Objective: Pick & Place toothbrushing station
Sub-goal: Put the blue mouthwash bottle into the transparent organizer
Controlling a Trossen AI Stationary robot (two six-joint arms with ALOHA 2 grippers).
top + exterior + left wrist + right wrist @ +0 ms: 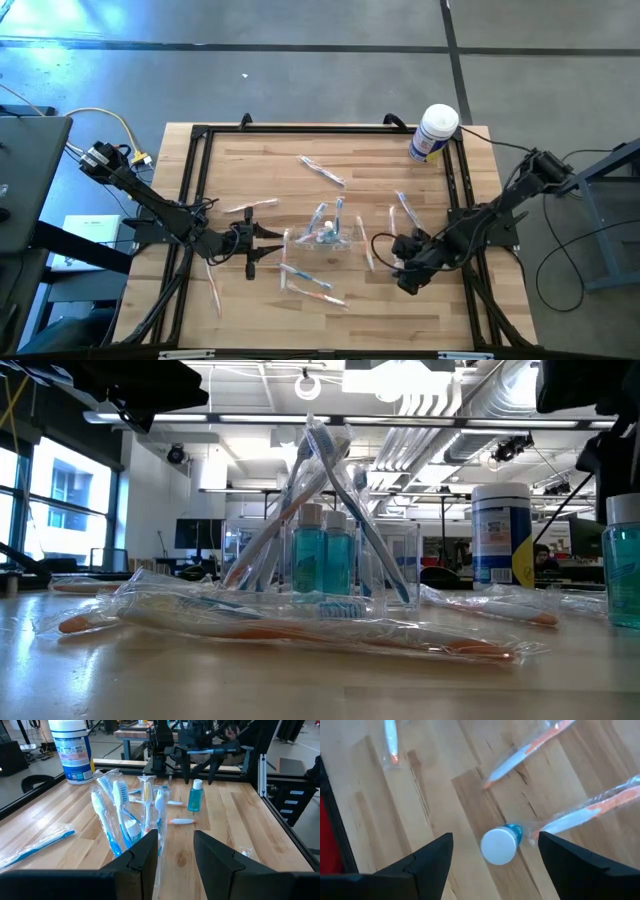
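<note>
I've got the toothbrushing station [328, 238] sitting near the middle of the table [300, 330], between my two arms, a clear plastic holder with wrapped toothbrushes [116, 800] standing in it and small blue-liquid bottles [322, 555] tucked inside. My left pincer [268, 241] is just to its left, high over the wood, fingers spread apart and holding nothing; in the left wrist view the brush wrappers sit right at the left finger's tip. My right pincer [392, 252] hangs to the station's right, also spread wide and empty, poised above a lone blue bottle with a white cap [500, 843] that stands upright on the wood. Now, how will this station handle? I'd judge it light and rigid but slick: glassy plastic walls, little for the pads to bite on, and top-heavy with those brushes leaning out at angles. Squeeze too hard and a thin wall might flex or crack; tip it and the brushes and bottles will likely spill. My pick would be low on the side walls, across the narrow width, below the brush handles, keeping it level. Loose wrapped brushes [322, 171] lie scattered around it, and the white canister [433, 133] stands well apart at the far right corner.
</note>
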